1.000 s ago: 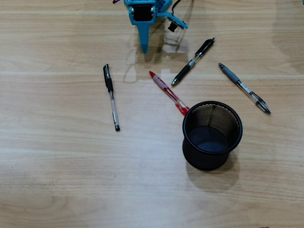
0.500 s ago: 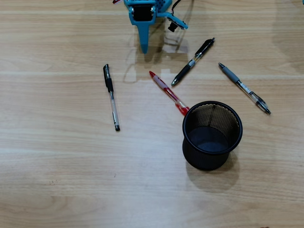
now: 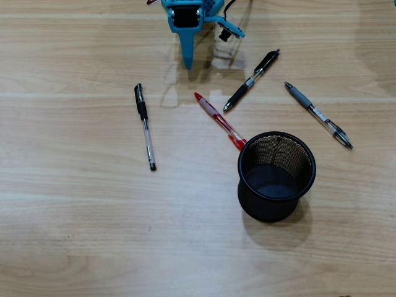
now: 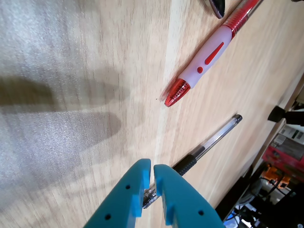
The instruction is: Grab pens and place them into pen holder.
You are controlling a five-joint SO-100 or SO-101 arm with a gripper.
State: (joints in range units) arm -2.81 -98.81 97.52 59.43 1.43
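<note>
Several pens lie on the wooden table in the overhead view: a clear stick pen with a black grip [image 3: 145,127] at the left, a red pen [image 3: 219,120] in the middle, a black pen [image 3: 252,80] and a grey pen [image 3: 318,114] to the right. A black mesh pen holder [image 3: 260,210] stands upright and empty just below the red pen's end. My blue gripper [image 3: 187,62] is at the top edge, apart from all the pens. In the wrist view the gripper [image 4: 152,166] has its jaws together and holds nothing. The red pen [image 4: 211,59] and the clear pen [image 4: 213,140] lie on the table beyond it.
The black pen's metal tip [image 4: 216,7] shows at the top of the wrist view. The table's edge [image 4: 280,102] runs down that view's right side, with floor clutter beyond it.
</note>
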